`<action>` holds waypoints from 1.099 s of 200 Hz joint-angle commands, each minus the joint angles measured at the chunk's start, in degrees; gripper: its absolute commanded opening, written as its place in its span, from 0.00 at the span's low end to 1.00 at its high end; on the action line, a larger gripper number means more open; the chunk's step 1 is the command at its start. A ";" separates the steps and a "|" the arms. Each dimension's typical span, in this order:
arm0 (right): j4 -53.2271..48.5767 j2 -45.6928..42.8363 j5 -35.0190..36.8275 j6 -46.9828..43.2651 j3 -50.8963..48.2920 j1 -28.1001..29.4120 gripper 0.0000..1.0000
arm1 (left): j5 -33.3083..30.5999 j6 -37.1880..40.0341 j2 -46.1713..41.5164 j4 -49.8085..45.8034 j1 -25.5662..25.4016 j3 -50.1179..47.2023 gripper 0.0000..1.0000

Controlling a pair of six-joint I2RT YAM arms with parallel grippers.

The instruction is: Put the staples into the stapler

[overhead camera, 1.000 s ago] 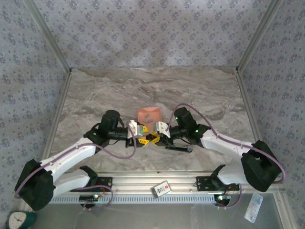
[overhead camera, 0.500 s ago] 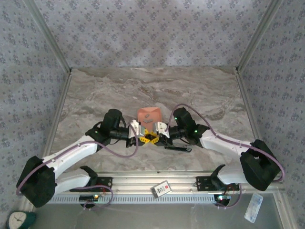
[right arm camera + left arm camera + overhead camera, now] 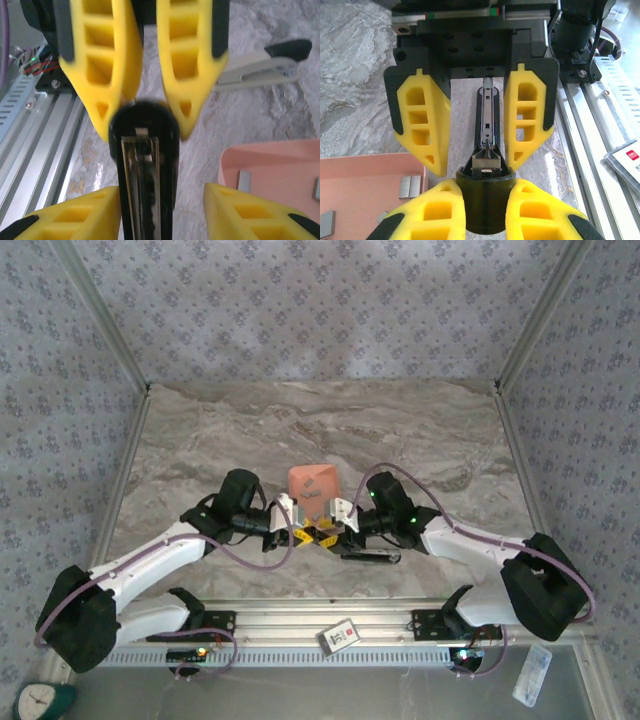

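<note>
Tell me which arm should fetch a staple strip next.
Likely right: the right gripper stands open around the stapler, holding nothing, while the left gripper clamps its end. The staples lie in the salmon tray nearby.

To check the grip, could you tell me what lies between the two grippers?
The opened black stapler, in the left wrist view: the left gripper is shut on its end; the right gripper, open, straddles its rail.

One camera looking down, two wrist cameras facing each other.
The top view is looking from high behind the near edge over the whole tabletop (image 3: 200,440); both wrist views are peering close along their own fingers (image 3: 432,212) at one stapler (image 3: 485,205) from opposite ends, each also catching the tray (image 3: 270,165).
</note>
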 commanded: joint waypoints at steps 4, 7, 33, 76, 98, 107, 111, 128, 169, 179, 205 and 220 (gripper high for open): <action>0.32 -0.06 0.35 1.45 -0.61 -0.57 0.47 | 2.44 1.39 -0.44 0.88 -0.17 2.12 0.07; 0.32 0.14 0.34 1.41 -0.60 -0.52 0.47 | 2.43 1.29 -0.44 0.84 -0.23 2.10 0.07; 0.94 2.62 -0.40 1.66 -0.58 -0.57 0.46 | 2.48 1.17 -0.68 0.73 -0.25 2.22 0.07; 2.47 5.51 -1.30 1.47 -0.36 -0.40 0.36 | 1.91 0.78 -0.62 1.01 -0.17 2.23 0.14; 2.68 5.18 -2.12 0.90 -0.34 -0.39 0.22 | 1.52 0.57 -0.37 1.10 -0.17 1.96 0.21; 2.76 5.05 -2.21 0.69 -0.34 -0.39 0.19 | 1.42 0.44 -0.22 1.10 -0.25 1.71 0.27; 2.85 4.95 -2.26 0.62 -0.34 -0.39 0.18 | 1.38 0.39 -0.18 1.18 -0.34 1.65 0.30; 3.39 4.43 -2.24 0.48 -0.60 -0.32 0.17 | 0.89 -0.12 -0.09 2.09 -0.37 1.16 0.42; 3.66 3.39 -2.11 0.23 -0.69 -0.22 0.15 | 0.70 -1.90 0.39 4.96 -0.44 -0.33 0.49; 3.99 3.20 -1.96 0.29 -0.71 -0.28 0.16 | 0.84 -1.96 0.85 4.96 -0.53 -0.33 0.50; 4.73 2.46 -1.86 0.57 -0.69 -0.13 0.16 | 1.08 -1.82 2.00 4.96 -0.87 -0.28 0.50; 4.97 2.07 -1.68 0.59 -0.69 -0.17 0.15 | 1.14 -1.77 2.58 4.75 -0.91 -0.26 0.50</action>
